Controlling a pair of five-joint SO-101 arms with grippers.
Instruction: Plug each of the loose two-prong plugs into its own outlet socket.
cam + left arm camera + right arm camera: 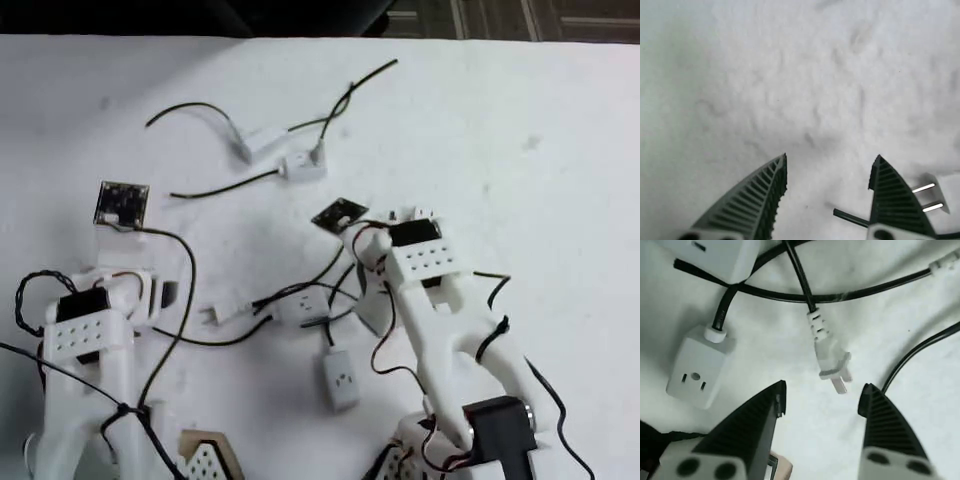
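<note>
In the right wrist view my right gripper (825,385) is open, and a loose white two-prong plug (832,362) lies on the table just beyond its fingertips, prongs toward the gap. A white outlet socket (695,370) rests beside it, face up. My left gripper (832,157) is open over bare table, with another plug's two prongs (927,194) just outside one finger. From above, that plug (215,313) lies right of the left gripper (165,295). Two sockets (303,305) (340,380) lie near the right gripper (368,310).
Black cables cross the table's middle (250,330). Another white plug (262,140) and socket (300,167) lie at the back. Two small circuit boards (122,203) (340,213) sit ahead of the arms. A wooden piece (205,455) lies at the front edge.
</note>
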